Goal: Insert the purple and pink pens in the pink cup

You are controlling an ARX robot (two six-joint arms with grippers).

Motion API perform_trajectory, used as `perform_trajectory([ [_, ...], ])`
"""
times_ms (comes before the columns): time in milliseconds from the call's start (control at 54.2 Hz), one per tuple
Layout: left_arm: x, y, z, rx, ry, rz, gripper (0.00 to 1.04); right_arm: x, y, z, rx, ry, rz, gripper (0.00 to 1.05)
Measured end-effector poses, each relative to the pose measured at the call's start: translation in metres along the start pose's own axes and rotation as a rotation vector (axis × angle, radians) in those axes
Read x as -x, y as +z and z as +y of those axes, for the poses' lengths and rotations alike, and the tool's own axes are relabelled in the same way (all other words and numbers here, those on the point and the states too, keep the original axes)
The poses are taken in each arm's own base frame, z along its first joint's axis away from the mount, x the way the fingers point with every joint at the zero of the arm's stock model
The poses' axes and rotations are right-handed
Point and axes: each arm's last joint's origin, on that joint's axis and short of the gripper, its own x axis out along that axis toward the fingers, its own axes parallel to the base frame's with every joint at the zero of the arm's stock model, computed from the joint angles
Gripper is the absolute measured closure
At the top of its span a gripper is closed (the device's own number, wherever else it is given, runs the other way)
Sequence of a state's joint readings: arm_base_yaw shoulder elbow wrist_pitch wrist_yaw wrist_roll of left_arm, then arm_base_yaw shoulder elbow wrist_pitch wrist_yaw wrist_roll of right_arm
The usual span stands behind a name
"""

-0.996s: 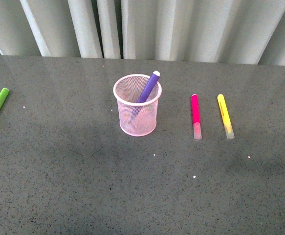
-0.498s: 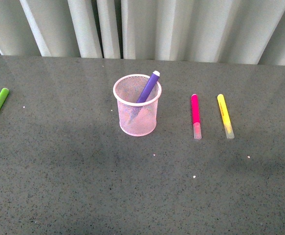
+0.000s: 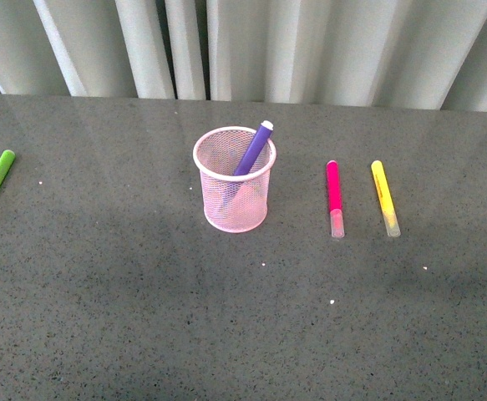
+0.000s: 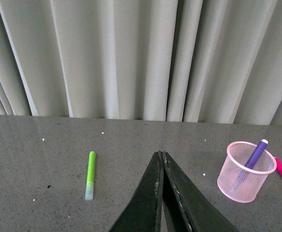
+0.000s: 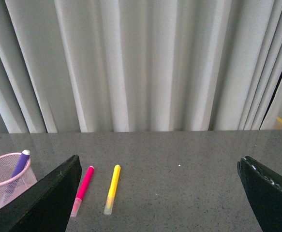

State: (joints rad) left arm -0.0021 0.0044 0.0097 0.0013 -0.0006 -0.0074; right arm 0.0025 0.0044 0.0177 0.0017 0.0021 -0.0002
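Front view: purple marker pen (image 3: 254,149) leans in the pale-pink wire-mesh cup (image 3: 226,209), magenta-pink marker pen (image 3: 334,192) lies flat nearby. Right gripper (image 5: 160,159) wide apart, left gripper (image 4: 161,153) pressed together, both empty; I would grasp the magenta-pink pen mid-body.

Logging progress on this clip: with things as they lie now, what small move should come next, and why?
Probably lower the open right gripper over the magenta-pink marker pen: it lies flat on the grey table, while the purple marker pen already leans in the pale-pink wire-mesh cup.
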Motion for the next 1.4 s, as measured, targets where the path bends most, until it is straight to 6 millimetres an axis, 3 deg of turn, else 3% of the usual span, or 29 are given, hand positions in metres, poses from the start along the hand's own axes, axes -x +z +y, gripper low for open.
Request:
perform_trajectory([
  [74, 0.000, 0.000, 0.000, 0.000, 0.000, 0.000, 0.98, 0.000, 0.000, 0.000, 0.000, 0.000, 0.000, 0.07],
  [258, 0.000, 0.000, 0.000, 0.000, 0.000, 0.000, 0.53, 0.000, 0.000, 0.000, 0.000, 0.000, 0.000, 0.07],
  [461, 0.000, 0.000, 0.000, 0.000, 0.000, 0.000, 0.21, 0.000, 0.000, 0.000, 0.000, 0.000, 0.000, 0.07],
  [553, 0.000, 0.000, 0.000, 0.000, 0.001, 0.000, 0.06, -0.004, -0.001, -0.004, 0.013, -0.170, 0.222, 0.07],
  [664, 0.000, 0.000, 0.000, 0.000, 0.000, 0.000, 0.07, -0.023, 0.001, -0.013, 0.016, -0.278, 0.309, 0.07],
  [848, 0.000, 0.000, 0.000, 0.000, 0.000, 0.000, 0.07, -0.067, 0.009, -0.017, 0.002, -0.226, 0.338, 0.07],
  [1051, 0.000, 0.000, 0.000, 0.000, 0.000, 0.000, 0.07, -0.140, 0.000, -0.017, -0.012, -0.152, 0.467, 0.07],
  [1199, 0.000, 0.000, 0.000, 0.000, 0.000, 0.000, 0.07, -0.180, -0.011, -0.002, -0.030, -0.051, 0.542, 0.07],
  [1402, 0.000, 0.000, 0.000, 0.000, 0.000, 0.000, 0.07, -0.210, -0.025, 0.031, -0.076, 0.098, 0.636, 0.07],
])
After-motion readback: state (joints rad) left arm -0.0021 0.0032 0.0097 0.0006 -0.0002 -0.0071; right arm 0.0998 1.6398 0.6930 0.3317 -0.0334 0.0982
